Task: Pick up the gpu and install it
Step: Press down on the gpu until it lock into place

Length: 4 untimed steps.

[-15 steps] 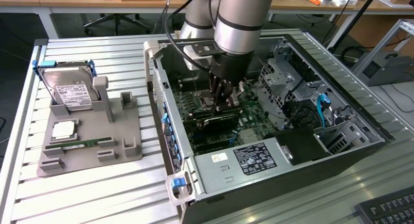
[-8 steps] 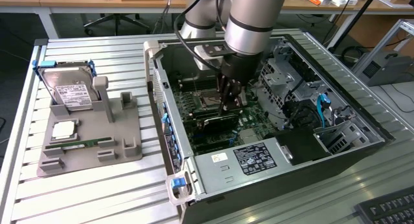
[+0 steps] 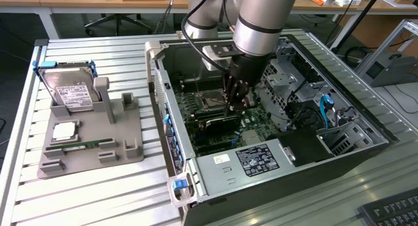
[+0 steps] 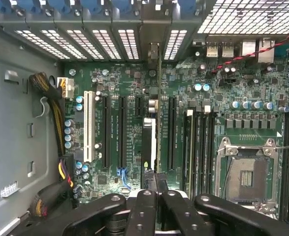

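On my feed the slatted metal table [image 3: 98, 196] carries a grey fixture tray [image 3: 124, 133] at the exterior view's left, with a silver labelled hard drive [image 3: 73, 95] standing tilted in its far holder, a square processor [image 3: 64, 131] lying flat in front of it, and a slim green RAM stick [image 3: 81, 146] resting nearer the tray's front edge. Beside the tray I note the open computer case [image 3: 216, 189], its labelled power supply [image 3: 251, 162] at the near end and an empty CPU socket [image 4: 246, 176] on the green motherboard [image 4: 129, 83], with a white expansion slot [image 4: 88, 126] standing among the black ones. A black keyboard [image 3: 392, 211] lies at the near corner on the exterior view's right.
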### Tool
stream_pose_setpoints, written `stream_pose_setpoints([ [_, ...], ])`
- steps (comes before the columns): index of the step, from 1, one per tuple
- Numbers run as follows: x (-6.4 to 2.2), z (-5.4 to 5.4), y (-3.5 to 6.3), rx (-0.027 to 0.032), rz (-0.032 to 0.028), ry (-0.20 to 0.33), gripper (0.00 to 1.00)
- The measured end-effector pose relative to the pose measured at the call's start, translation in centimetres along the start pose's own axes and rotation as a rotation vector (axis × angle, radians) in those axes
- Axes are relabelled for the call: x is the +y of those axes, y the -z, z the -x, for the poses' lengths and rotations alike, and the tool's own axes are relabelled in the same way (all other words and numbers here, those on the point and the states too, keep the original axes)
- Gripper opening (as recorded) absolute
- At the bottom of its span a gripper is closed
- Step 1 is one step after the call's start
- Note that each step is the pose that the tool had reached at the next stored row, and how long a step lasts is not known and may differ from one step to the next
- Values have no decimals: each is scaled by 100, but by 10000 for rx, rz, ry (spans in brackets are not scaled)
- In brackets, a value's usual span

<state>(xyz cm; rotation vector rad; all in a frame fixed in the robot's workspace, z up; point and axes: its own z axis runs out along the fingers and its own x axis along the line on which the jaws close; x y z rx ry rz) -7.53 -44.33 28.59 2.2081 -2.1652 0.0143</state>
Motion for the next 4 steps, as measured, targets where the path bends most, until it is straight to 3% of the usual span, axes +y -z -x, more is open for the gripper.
stream_pose_setpoints([
  [4,0,0,0,-1,0,1,11],
])
